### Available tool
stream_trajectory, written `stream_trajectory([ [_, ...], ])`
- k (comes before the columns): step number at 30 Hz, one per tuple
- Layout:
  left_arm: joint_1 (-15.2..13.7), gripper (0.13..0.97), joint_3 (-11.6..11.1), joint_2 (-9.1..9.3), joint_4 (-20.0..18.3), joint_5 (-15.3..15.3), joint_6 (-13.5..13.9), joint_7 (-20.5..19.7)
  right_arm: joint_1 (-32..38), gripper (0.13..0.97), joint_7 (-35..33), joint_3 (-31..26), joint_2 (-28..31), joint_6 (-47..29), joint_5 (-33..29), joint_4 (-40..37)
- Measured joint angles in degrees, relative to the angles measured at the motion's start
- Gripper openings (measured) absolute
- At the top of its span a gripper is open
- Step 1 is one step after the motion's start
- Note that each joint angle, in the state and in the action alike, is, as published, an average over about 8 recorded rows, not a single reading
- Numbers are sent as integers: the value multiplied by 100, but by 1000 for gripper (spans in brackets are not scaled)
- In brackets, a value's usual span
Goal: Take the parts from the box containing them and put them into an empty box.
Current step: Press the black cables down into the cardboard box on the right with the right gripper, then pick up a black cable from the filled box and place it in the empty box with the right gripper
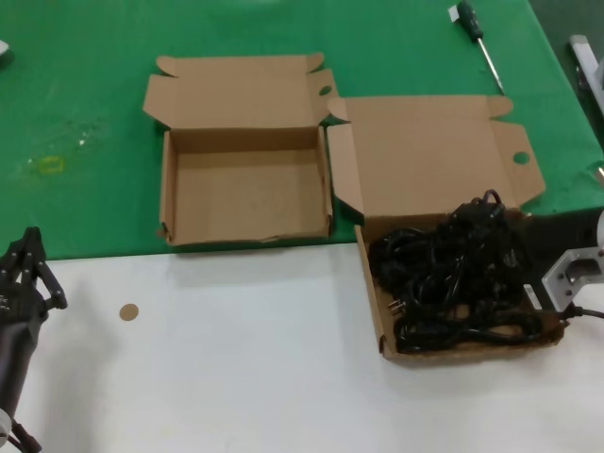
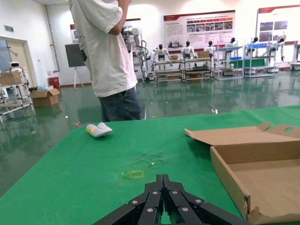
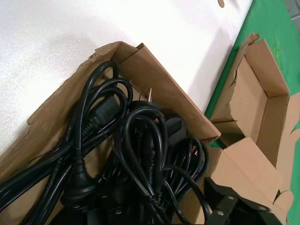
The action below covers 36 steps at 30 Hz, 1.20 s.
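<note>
A tangle of black power cords, the parts (image 1: pixel 451 278), fills the larger brown box (image 1: pixel 370 283) at the right, which lies on the white table with its lid folded back. My right gripper (image 1: pixel 505 247) reaches into this box from the right. In the right wrist view it (image 3: pixel 154 197) is open, its fingers (image 3: pixel 229 201) spread wide with cord loops (image 3: pixel 140 140) between them. The empty box (image 1: pixel 245 193) stands open on the green cloth to the left, beside the full one. My left gripper (image 1: pixel 28 274) is raised above the table at the left with its fingertips (image 2: pixel 163 180) pressed together, holding nothing.
A black-handled screwdriver (image 1: pixel 479 42) lies on the green cloth at the back right. A small brown disc (image 1: pixel 129 310) sits on the white table. A person (image 2: pixel 110 56) stands beyond the table's far edge, near a white object (image 2: pixel 98 130).
</note>
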Motion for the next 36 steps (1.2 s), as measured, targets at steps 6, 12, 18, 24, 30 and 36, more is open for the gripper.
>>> stream_trajectory([
  [6,0,152,0,0,0,0,0,-2,-4,570,-20,18,-17,39,1,3],
  [12,0,152,0,0,0,0,0,-5,10,443,-64,28,-35,66,2,-25],
  [18,0,152,0,0,0,1,0,-3,-4,311,-106,60,-20,82,30,-22],
  [24,0,152,0,0,0,2,0,-2,-28,293,-27,134,60,89,78,67],
  [30,0,152,0,0,0,1,0,-2,-31,237,277,242,204,78,124,262],
  [36,0,152,0,0,0,1,0,-2,98,230,773,336,294,78,121,476],
])
